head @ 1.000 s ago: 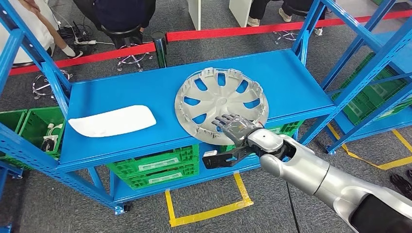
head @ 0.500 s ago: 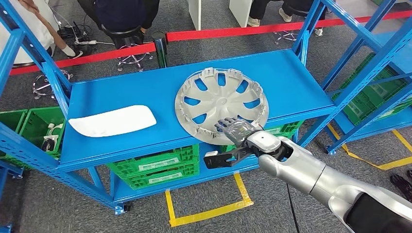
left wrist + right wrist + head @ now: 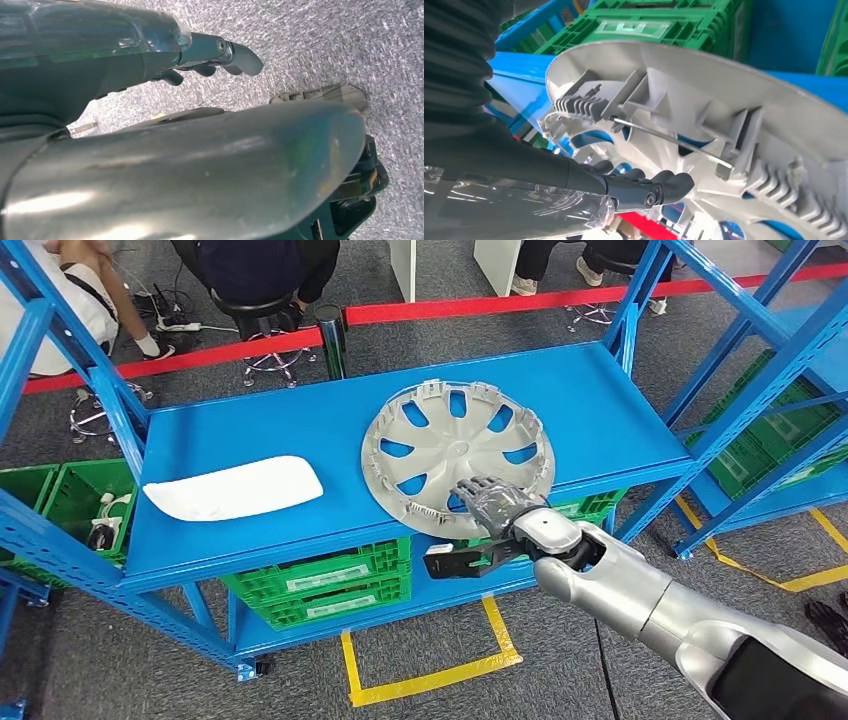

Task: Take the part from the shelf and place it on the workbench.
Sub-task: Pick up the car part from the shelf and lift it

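Reaching for the part
My right hand (image 3: 492, 508), fingers apart, overlaps the round silver plastic wheel cover (image 3: 455, 453); next I must grip its rim.

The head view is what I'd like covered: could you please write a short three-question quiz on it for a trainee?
1. True or false: the silver spoked plastic wheel cover lies on the top board of the blue metal shelf.
2. Which hand reaches over the cover's near rim? A) the robot's left hand B) the robot's right hand C) a person's hand
3. Fill in: seen from the head, the flat white plastic panel lies to the cover's ____.

Key: 1 true; 2 B; 3 left.
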`<state>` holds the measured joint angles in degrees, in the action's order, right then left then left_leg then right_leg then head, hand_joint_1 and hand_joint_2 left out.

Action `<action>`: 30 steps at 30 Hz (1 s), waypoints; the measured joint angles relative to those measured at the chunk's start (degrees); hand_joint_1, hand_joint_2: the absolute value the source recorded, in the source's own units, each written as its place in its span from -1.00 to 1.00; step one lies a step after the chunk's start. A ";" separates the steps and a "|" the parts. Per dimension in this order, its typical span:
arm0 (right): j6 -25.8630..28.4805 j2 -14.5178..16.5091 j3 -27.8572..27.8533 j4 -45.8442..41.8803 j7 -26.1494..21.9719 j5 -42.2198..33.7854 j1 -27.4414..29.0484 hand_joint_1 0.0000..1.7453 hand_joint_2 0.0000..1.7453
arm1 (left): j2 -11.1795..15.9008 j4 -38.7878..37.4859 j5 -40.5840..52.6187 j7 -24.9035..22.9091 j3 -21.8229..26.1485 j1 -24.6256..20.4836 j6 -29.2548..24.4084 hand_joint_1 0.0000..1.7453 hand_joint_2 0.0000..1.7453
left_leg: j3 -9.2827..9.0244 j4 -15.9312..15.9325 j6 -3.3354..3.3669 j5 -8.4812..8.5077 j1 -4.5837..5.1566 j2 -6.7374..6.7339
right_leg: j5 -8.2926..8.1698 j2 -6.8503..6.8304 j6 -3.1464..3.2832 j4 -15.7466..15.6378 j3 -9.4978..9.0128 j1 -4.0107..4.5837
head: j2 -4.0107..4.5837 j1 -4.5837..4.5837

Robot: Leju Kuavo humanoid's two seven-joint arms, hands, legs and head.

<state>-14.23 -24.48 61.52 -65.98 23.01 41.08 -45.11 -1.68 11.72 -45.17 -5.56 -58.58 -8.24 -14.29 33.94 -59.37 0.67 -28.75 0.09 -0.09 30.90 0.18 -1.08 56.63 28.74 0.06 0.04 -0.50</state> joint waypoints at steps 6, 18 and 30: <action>3.13 0.04 0.07 0.70 -0.15 6.02 0.68 -1.00 1.00 | -0.01 0.00 -0.27 0.13 0.00 0.01 -0.49 -1.00 -1.00 | 0.01 0.00 0.00 0.00 0.00 0.04 | 0.00 -0.02 0.00 0.00 -0.01 0.00 | 0.01 -0.01; 4.02 0.40 0.07 2.07 -1.01 10.28 1.97 -1.00 1.00 | -0.02 0.00 -0.51 0.16 0.00 0.01 -0.58 -1.00 -1.00 | 0.02 0.00 0.00 0.00 0.00 -0.01 | 0.01 -0.04 0.00 0.00 -0.01 0.00 | 0.00 -0.01; 6.13 1.74 -0.01 3.71 -2.62 16.49 3.79 1.00 1.00 | -0.17 0.00 -0.95 0.09 0.00 0.00 -0.66 -1.00 -1.00 | 0.01 0.00 0.00 0.00 0.00 -0.08 | 0.02 -0.03 0.01 0.00 -0.01 0.00 | -0.01 0.01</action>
<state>-8.10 -22.74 61.51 -62.27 20.39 57.57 -41.33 -1.86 11.72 -46.12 -5.48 -58.58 -8.25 -14.95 33.95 -59.37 0.67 -28.75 0.08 -0.17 30.92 0.15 -1.06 56.62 28.74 0.06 0.03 -0.50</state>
